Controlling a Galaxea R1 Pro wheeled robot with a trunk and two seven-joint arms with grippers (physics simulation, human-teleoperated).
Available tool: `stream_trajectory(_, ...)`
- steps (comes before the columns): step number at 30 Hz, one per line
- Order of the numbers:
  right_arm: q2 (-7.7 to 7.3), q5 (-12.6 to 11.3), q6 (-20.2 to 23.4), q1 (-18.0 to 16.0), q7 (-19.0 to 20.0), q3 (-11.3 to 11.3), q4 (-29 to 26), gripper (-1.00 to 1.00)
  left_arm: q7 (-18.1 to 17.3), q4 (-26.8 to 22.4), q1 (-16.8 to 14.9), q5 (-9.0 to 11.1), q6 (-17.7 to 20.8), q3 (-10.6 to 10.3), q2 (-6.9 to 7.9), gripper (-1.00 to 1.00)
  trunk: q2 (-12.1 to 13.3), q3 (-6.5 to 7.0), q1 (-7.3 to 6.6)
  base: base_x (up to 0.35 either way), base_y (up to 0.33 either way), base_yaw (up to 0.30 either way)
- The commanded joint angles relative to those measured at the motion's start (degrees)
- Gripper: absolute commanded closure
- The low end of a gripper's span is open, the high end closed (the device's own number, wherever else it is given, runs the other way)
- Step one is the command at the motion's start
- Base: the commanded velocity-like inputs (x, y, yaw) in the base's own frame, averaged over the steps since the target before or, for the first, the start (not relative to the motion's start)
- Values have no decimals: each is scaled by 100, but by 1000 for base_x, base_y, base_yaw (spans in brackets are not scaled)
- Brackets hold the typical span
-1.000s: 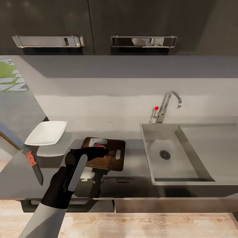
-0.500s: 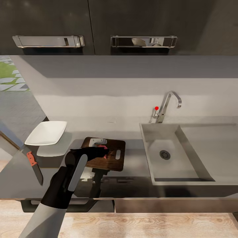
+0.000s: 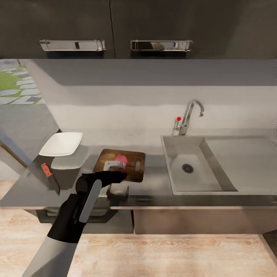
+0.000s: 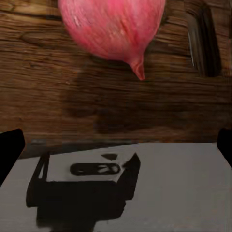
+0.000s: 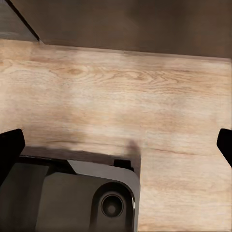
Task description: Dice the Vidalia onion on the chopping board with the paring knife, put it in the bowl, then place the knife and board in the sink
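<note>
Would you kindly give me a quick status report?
Left gripper open, off the onion. Vidalia onion resting on chopping board. Paring knife on countertop, near bowl. Right gripper open over floor.

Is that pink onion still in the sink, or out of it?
Out. The Vidalia onion lies on the chopping board, left of the sink.

The countertop (image 3: 154, 188) is shown as a long glossy grey surface. The bowl (image 3: 61, 144) is set at its left end, with the paring knife (image 3: 49, 174) near it. The chopping board (image 3: 130, 169) is laid beside the recessed sink (image 3: 192, 169).
</note>
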Motion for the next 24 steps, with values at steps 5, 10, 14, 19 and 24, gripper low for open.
stream_trajectory(5,6,57,-11,2,42,-48,-10,-100,58,-3,-5,60,20,-4,0,-100,-11,-9,0,-334,0,0)
stream_trajectory(10,6,57,-11,2,42,-48,-10,-100,58,-3,-5,60,20,-4,-1,-100,-11,-9,0,-335,0,0)
stream_trajectory(14,6,57,-11,2,42,-48,-10,-100,58,-3,-5,60,20,-4,0,-100,-11,-9,0,-335,0,0)
stream_trajectory(19,6,57,-11,2,42,-48,-10,-100,58,-14,-3,60,14,-10,1,-100,-11,-9,0,-335,0,0)
stream_trajectory(24,6,57,-11,2,42,-54,-10,-100,29,-377,408,60,-43,-15,17,-100,-11,-9,0,-281,0,0)
